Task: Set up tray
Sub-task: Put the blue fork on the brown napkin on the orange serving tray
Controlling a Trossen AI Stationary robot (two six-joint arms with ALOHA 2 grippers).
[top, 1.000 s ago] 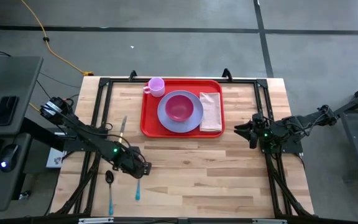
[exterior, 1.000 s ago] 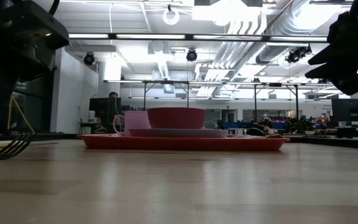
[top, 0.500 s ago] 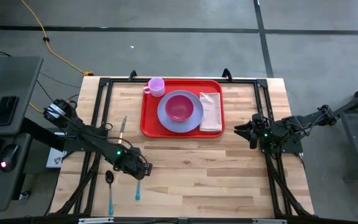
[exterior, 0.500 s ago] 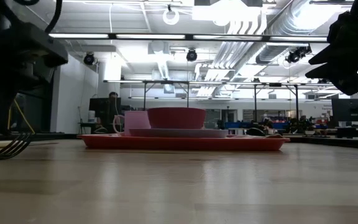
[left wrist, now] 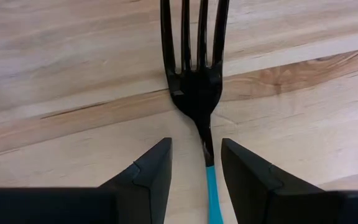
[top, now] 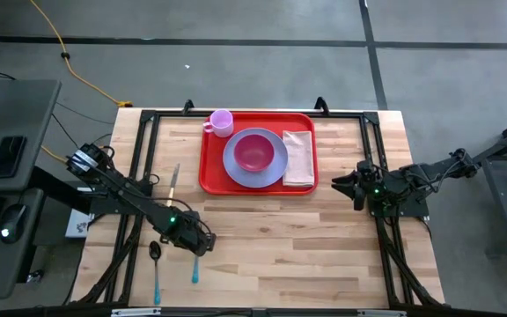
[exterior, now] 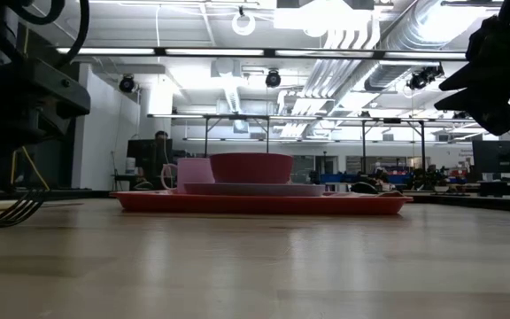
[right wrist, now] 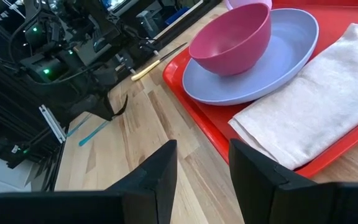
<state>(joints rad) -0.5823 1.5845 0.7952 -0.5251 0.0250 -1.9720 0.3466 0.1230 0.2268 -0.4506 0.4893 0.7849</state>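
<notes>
A fork (left wrist: pixel 194 81) with black tines and a teal handle lies flat on the wood near the table's near-left part; its handle (top: pixel 194 269) shows in the high view. My left gripper (left wrist: pixel 194 165) (top: pixel 194 240) is open low over it, one finger on each side of the fork's neck, not touching. The red tray (top: pixel 211 167) lies at the far middle of the table. It bears a lavender plate (top: pixel 236 167) with a pink bowl (top: pixel 254 151), a pink cup (top: pixel 221 121) and a tan napkin (top: pixel 298 157). My right gripper (right wrist: pixel 202 168) (top: pixel 350 187) waits open, right of the tray.
A spoon (top: pixel 155 264) with a teal handle lies left of the fork. A knife (top: pixel 173 180) lies on the wood left of the tray. Bare wood stretches between the fork and the tray's near rim (exterior: pixel 259 206). Black frame rails (top: pixel 139 176) run along both table sides.
My left gripper has come down toward the fork and shifted slightly toward the table's near edge. Nothing else has moved.
</notes>
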